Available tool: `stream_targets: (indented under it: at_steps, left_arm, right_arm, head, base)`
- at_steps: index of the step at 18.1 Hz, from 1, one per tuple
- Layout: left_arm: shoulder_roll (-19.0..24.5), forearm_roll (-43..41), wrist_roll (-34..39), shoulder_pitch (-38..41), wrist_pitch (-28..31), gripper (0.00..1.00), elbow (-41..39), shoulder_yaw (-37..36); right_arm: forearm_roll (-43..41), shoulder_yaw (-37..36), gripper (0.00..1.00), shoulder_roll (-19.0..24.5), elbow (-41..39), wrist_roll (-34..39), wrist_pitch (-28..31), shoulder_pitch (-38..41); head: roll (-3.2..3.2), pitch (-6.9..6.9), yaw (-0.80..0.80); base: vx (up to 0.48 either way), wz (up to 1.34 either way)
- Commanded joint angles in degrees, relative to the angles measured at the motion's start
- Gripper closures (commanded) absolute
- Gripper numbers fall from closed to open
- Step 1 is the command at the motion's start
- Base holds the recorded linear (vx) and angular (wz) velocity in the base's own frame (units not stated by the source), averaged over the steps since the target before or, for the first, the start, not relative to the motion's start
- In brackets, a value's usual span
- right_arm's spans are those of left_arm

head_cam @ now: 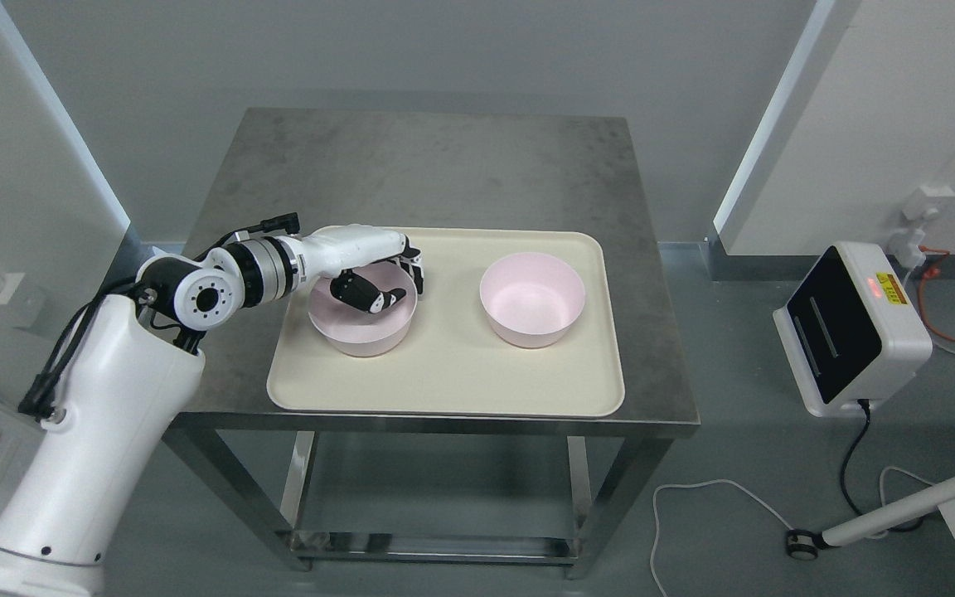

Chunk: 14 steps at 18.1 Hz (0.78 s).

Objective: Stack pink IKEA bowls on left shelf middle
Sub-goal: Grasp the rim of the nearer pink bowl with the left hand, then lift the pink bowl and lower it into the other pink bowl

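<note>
Two pink bowls stand on a cream tray (444, 390) on the steel table. The left pink bowl (361, 332) is at the tray's left, the right pink bowl (532, 300) at its right, both upright and apart. My left hand (403, 283) reaches in from the left over the left bowl. Its dark thumb (371, 297) is inside the bowl and its fingers (416, 269) curl over the far right rim, pinching it. The bowl still rests on the tray. The right arm does not show.
The steel table (444, 166) has bare surface behind the tray. A white device with a black screen (850, 327) stands on the floor at the right, with cables (693, 514) beside it. White wall panels flank both sides.
</note>
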Motion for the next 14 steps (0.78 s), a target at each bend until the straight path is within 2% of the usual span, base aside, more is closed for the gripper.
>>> stream_targets:
  at_steps: [1, 5, 9, 11, 14]
  left_arm:
    - [-3.4, -1.1, 0.0, -0.1, -0.5, 0.99, 2.7, 4.2]
    - [-5.2, -0.3, -0.4, -2.8, -0.5, 1.00, 2.5, 8.1]
    - [-15.8, -0.4, -3.4, -7.1, -0.3, 0.99, -1.5, 7.1]
    - [-15.8, -0.8, -4.5, -10.1, 0.5, 0.99, -1.4, 2.1]
    - [-15.8, -0.1, -3.7, -15.5, 3.3, 0.99, -1.1, -9.4]
  right_arm:
    - [0.4, -0.5, 0.00, -1.0, 0.0, 0.0, 0.0, 0.0]
    - [0.4, -0.6, 0.00, -1.0, 0.0, 0.0, 0.0, 0.0]
    - [0.4, -0.5, 0.00, -1.0, 0.0, 0.0, 0.0, 0.0]
    - [0.4, -0.5, 0.00, -1.0, 0.0, 0.0, 0.0, 0.0]
    - [0.4, -0.5, 0.00, -1.0, 0.0, 0.0, 0.0, 0.0]
  head:
    - [0.00, 0.00, 0.00]
    - [0.00, 0.00, 0.00]
    - [0.00, 0.00, 0.00]
    - [0.00, 0.00, 0.00]
    - [0.00, 0.00, 0.00]
  base:
    - [0.000, 0.00]
    - [0.000, 0.00]
    - [0.000, 0.00]
    - [0.000, 0.00]
    - [0.000, 0.00]
